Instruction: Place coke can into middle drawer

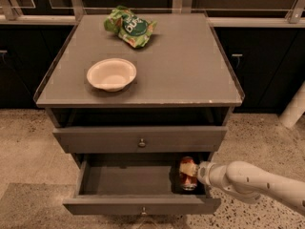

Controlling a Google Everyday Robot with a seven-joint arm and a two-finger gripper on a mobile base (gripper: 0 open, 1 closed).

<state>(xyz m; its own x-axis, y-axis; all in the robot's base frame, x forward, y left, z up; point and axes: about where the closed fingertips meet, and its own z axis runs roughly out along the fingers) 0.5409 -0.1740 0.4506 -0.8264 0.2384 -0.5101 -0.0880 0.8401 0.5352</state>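
Note:
The middle drawer point(128, 182) is pulled open below the shut upper drawer front point(140, 139). Its dark inside shows, and its knob point(142, 209) sits on the front panel. The coke can point(188, 174), red-orange with a silver end, stands upright at the drawer's right end, down inside it. My gripper point(191, 172) reaches in from the right on a white arm point(252, 182) and is opening at the can's side.
On the cabinet top point(190, 70) stand a white bowl point(111, 74) at the left and a green chip bag point(130, 26) at the back. Dark cabinets line the back. A white post point(294, 106) stands at the right on the speckled floor.

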